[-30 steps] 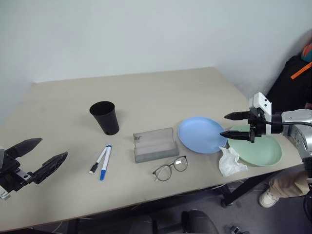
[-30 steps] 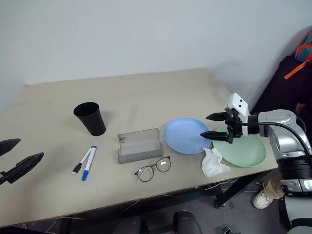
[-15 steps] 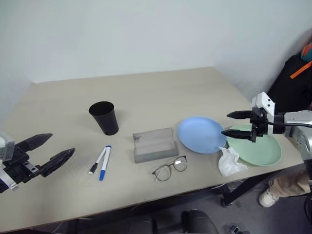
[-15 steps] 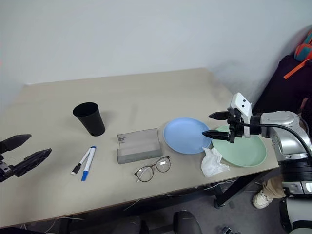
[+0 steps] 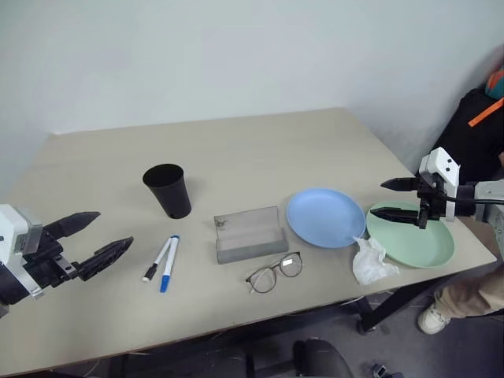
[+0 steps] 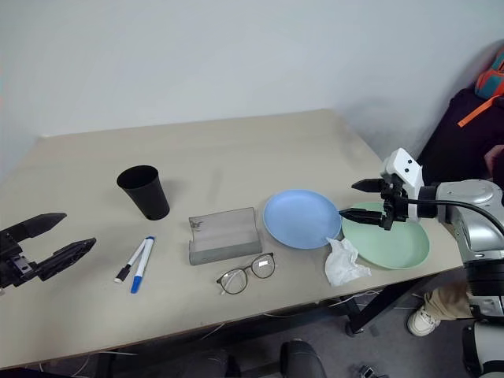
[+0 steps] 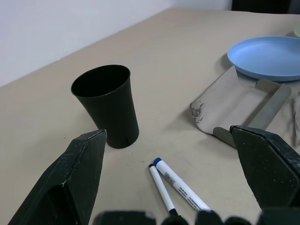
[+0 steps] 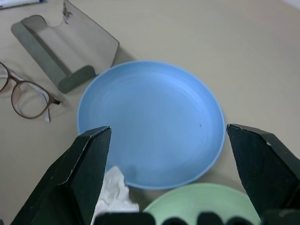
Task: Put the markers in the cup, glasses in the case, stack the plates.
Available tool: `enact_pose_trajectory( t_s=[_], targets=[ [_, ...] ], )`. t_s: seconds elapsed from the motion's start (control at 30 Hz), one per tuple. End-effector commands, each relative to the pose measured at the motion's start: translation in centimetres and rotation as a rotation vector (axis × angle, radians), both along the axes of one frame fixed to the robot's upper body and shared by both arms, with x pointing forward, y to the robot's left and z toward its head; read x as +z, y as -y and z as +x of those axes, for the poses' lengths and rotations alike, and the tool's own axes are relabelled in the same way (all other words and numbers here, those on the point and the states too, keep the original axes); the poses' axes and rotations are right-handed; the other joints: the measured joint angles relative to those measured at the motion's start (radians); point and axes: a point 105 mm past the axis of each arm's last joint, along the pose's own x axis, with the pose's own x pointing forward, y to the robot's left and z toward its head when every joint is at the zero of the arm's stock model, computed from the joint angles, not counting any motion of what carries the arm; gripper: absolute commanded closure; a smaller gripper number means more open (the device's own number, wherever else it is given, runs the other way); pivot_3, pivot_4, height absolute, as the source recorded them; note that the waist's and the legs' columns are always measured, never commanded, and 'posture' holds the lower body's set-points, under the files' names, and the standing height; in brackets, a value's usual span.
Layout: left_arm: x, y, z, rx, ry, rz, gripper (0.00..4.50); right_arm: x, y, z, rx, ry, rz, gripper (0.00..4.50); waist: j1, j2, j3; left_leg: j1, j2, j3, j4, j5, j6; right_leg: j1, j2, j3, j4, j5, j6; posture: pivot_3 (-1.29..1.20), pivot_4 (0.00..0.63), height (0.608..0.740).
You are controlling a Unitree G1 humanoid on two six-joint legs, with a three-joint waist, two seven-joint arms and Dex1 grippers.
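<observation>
— Markers [image 5: 161,262], one black-capped and one blue-capped, are seen lying side by side on the tabletop [image 5: 260,157], just in front of the upright black cup [image 5: 168,190]. Why is nothing held?

— Both grippers are spread wide and empty. The left gripper [image 5: 89,237] is aimed at the markers, apparently lined up for a first pick. The right gripper [image 5: 395,199] is poised over the mint green plate [image 5: 421,240], facing the light blue plate [image 5: 324,216] that slightly overlaps it.

— And the glasses [image 5: 275,272]?

— They are left folded in front of the open grey case [image 5: 248,234]. A crumpled tissue [image 5: 368,261] is seen resting against both plates, possibly in the way of stacking.
</observation>
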Motion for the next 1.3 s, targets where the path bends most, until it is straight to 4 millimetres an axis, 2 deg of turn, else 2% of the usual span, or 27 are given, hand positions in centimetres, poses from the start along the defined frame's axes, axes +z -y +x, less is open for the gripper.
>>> enact_pose_trajectory(
  t_s=[0.03,0.13,0.23,0.37,0.47,0.6,0.8,1.07,1.17,1.3],
  targets=[
    [0.2,0.7,0.3,-0.034,0.032,0.017,0.03,0.2,2.4,0.0,-0.085,0.019,-0.065,0.22,0.0,0.0,0.0,0.0,0.0,0.0,0.0,0.0,0.0,0.0,0.0,0.0,0.0,0.0,0.0,0.0,0.0,0.738],
    [-0.2,1.2,0.7,-0.059,0.031,-0.001,0.03,-1.9,5.4,-0.2,-0.22,-0.046,-0.11,0.22,0.003,-0.001,0.0,0.0,0.0,0.0,0.0,0.0,0.0,0.0,0.0,0.0,0.0,0.0,0.0,0.0,0.0,0.738],
    [-0.2,1.8,0.8,-0.09,0.033,-0.018,0.03,-2.8,6.9,-0.5,-0.296,-0.075,-0.119,0.22,0.002,-0.001,0.0,0.0,-0.001,0.0,0.0,0.0,0.0,0.0,-0.001,0.0,0.0,0.0,0.0,0.0,0.0,0.738],
    [-0.4,2.2,1.7,-0.112,0.065,-0.003,0.03,-4.8,9.9,-0.6,-0.475,-0.118,-0.171,0.22,-0.001,0.0,0.0,0.0,-0.001,0.003,0.0,0.0,0.0,0.0,0.0,0.001,0.0,0.0,0.0,0.0,0.0,0.738],
    [-0.2,3.6,1.9,-0.18,0.101,-0.026,0.03,-6.1,11.6,-0.8,-0.599,-0.172,-0.154,0.22,0.0,-0.001,0.0,0.003,-0.001,0.005,0.0,0.0,0.0,0.001,0.0,0.001,0.0,0.0,0.0,0.0,0.0,0.738],
    [-0.1,4.7,1.9,-0.231,0.118,-0.049,0.03,-6.6,12.9,-0.6,-0.694,-0.17,-0.141,0.22,-0.001,-0.001,0.0,0.003,-0.001,0.006,0.0,0.0,0.0,0.001,0.0,0.002,0.0,0.0,0.0,0.0,0.0,0.738],
    [-0.3,4.9,2.3,-0.239,0.124,-0.039,0.03,-7.2,14.7,-0.4,-0.83,-0.17,-0.12,0.22,-0.002,-0.001,0.0,0.005,-0.001,0.006,0.0,0.0,0.0,0.003,0.001,0.002,0.0,0.0,0.0,0.0,0.0,0.738],
    [-0.4,5.1,2.5,-0.245,0.118,-0.033,0.03,-8.0,15.4,-0.1,-0.966,-0.245,0.017,0.22,-0.003,-0.001,0.0,0.006,-0.001,0.006,0.0,0.0,0.001,0.003,0.001,0.004,0.0,0.0,0.0,0.0,0.0,0.738],
    [-0.4,5.1,2.5,-0.245,0.118,-0.03,0.0,-8.3,15.6,0.0,-1.026,-0.275,0.081,0.79,-0.003,-0.001,-0.001,0.007,-0.001,0.006,0.0,0.001,0.001,0.004,0.001,0.004,0.0,0.0,0.0,0.0,0.0,0.738],
    [-0.4,5.2,2.6,-0.243,0.117,-0.025,0.0,-8.7,15.8,0.0,-1.098,-0.32,0.161,2.12,-0.003,-0.001,-0.001,0.007,-0.001,0.006,0.0,0.001,0.001,0.004,0.001,0.005,0.0,0.0,0.0,0.0,0.0,0.738]
  ],
)
